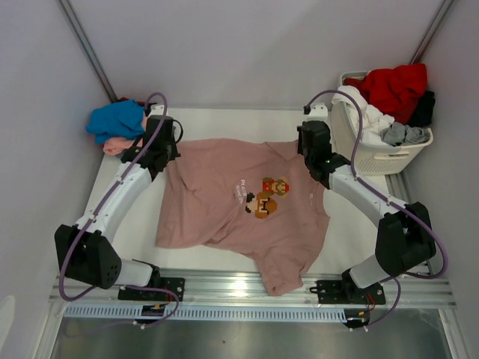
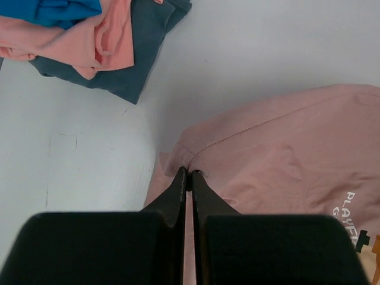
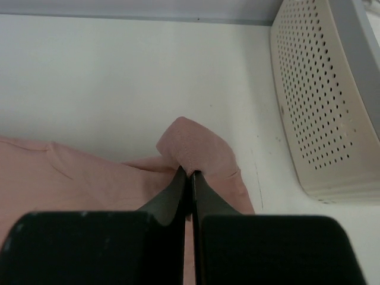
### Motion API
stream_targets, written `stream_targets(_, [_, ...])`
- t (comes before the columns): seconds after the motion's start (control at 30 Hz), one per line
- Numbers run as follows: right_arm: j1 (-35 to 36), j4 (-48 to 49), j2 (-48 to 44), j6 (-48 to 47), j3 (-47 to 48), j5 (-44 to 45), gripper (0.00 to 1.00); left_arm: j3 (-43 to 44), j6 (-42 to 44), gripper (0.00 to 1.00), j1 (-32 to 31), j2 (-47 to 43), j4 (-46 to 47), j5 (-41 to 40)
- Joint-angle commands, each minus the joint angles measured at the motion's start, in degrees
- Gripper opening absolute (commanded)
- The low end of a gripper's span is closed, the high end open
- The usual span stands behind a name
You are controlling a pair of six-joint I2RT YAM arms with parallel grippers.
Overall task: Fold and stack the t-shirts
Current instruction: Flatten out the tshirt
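On pink tee (image 1: 213, 202) chest: white "PLAYE…" txt (image 2: 350, 205).

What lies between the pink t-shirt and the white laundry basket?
Nothing: only a bare strip of white table separates the pink t-shirt from the laundry basket, seen plainly in the right wrist view.

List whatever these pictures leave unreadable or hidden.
- Chest text on the pink t-shirt: too small in the top view, partly hidden by the gripper in the left wrist view.
- Basket contents: right wrist view shows only its wall.
- Folded stack: cut by the top edge in the left wrist view; count unclear.
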Motion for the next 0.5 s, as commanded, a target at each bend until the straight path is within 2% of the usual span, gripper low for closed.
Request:
stream_targets(0.0, [0.2, 3.8, 0.0, 0.3, 0.2, 3.9, 0.0, 1.3, -2.1, 0.0, 0.3, 1.8, 1.3, 0.5])
stream_targets(0.23, [1.8, -1.3, -1.7, 3.9, 0.3, 7.0, 0.0, -2.0, -3.0, 0.0, 0.3, -1.2, 3.3, 1.7])
stream_targets(0.47, [2.5, -3.4, -5.5, 6.5, -2.8, 13.5, 0.0, -3.3, -2.7, 0.0, 0.3, -0.8, 3.8, -2.0])
